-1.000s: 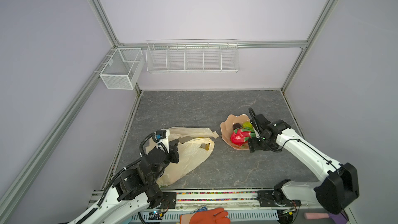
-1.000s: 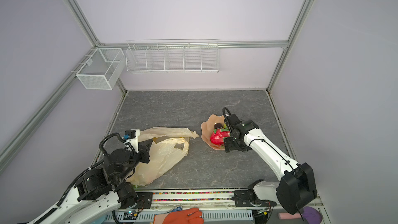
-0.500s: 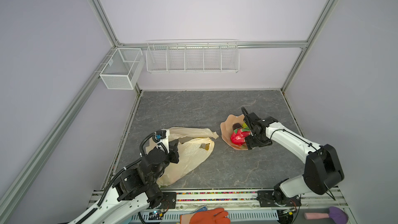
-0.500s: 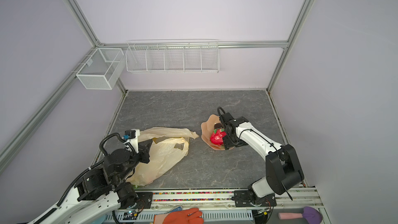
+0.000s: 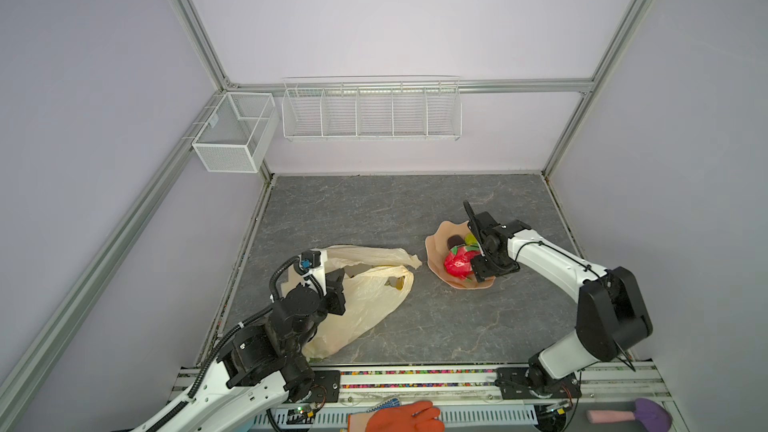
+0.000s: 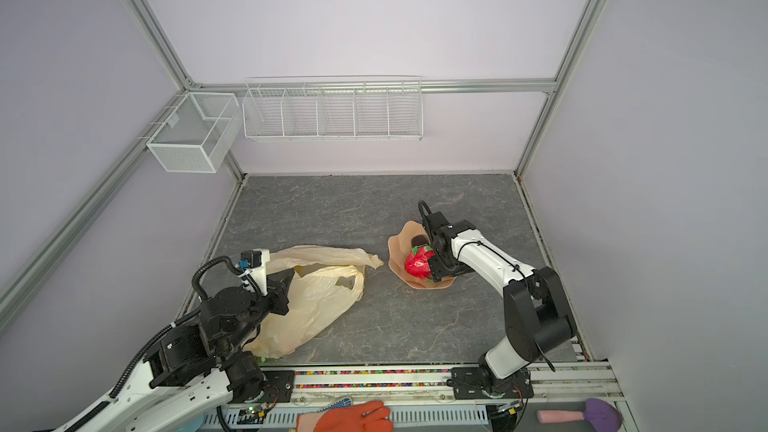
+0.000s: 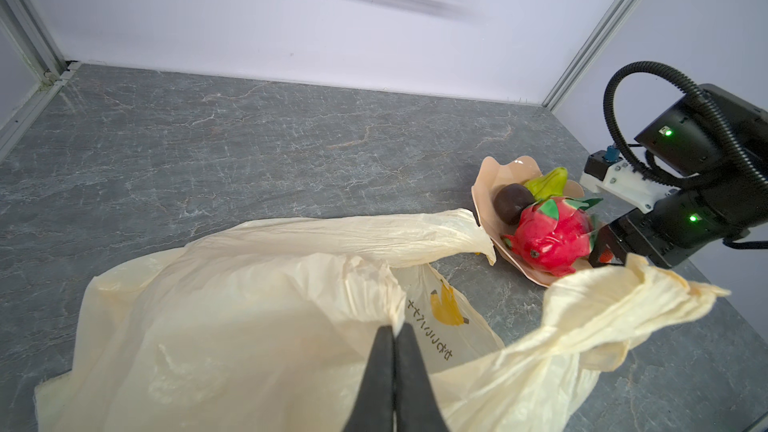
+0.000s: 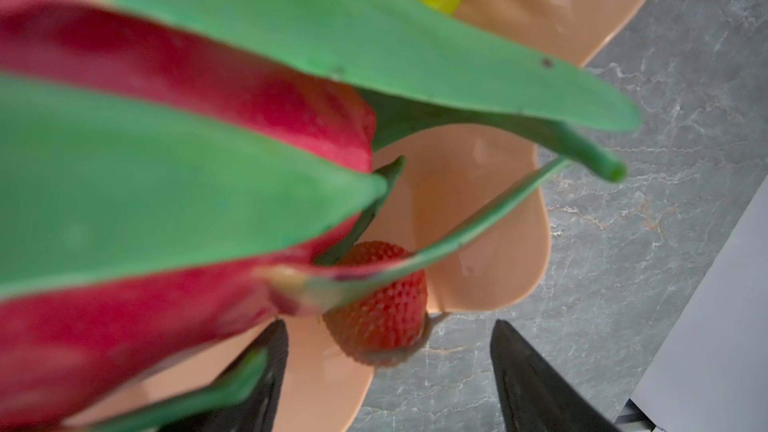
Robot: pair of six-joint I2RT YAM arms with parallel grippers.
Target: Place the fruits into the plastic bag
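At left, our left fingers (image 7: 384, 351) are pressed together on a fold of the thin, crinkly cream-yellow plastic bag (image 7: 249, 305). The bag lies slumped on the grey marbled bench (image 5: 374, 209) (its inside is hidden from us). Just beside one handle sits the peach wavy-edged plate (image 7: 486, 184). It carries the big red dragon fruit with green scales (image 7: 552, 238), a dark-brown round fruit (image 7: 511, 209) and a half-covered yellow-green fruit (image 7: 548, 184). At right, our right fingers (image 8: 523, 371) stand wide apart with the small red strawberry (image 8: 382, 309) between their tips. One finger is clear of it; blurred scales cover the other side.
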